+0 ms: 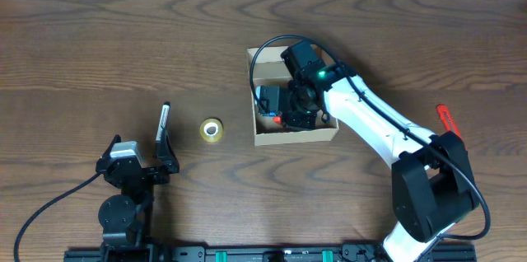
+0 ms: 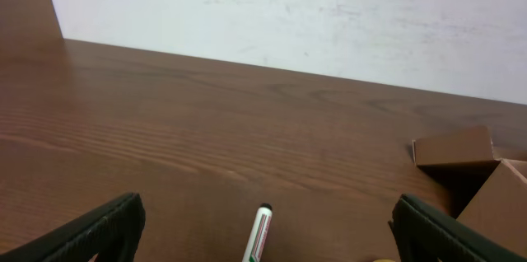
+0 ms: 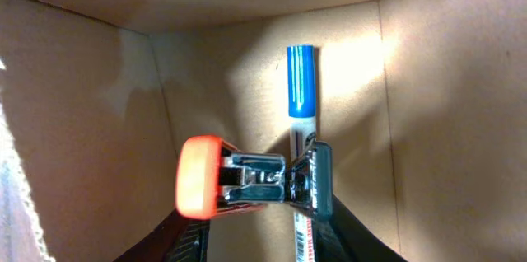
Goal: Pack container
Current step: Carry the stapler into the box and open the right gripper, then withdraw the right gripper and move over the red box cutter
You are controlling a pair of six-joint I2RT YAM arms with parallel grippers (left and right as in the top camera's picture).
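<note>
The container (image 1: 262, 137) is a tan cardboard box with its flap open, right of the table's middle. My right gripper (image 1: 296, 110) reaches down inside it. In the right wrist view a stapler (image 3: 247, 181) with an orange end and a dark teal end sits between the fingers (image 3: 350, 237) of the right gripper (image 3: 259, 217), lying over a blue-capped marker (image 3: 300, 89) on the box floor (image 3: 239, 72). Whether the fingers still press the stapler is unclear. My left gripper (image 1: 140, 163) stands wide open at the front left, with a white marker (image 2: 259, 233) on the table ahead of it.
A yellow tape roll (image 1: 212, 130) lies left of the box, and the white marker (image 1: 162, 122) lies further left. A red object (image 1: 447, 119) lies at the far right. The box corner (image 2: 461, 151) shows at the right of the left wrist view.
</note>
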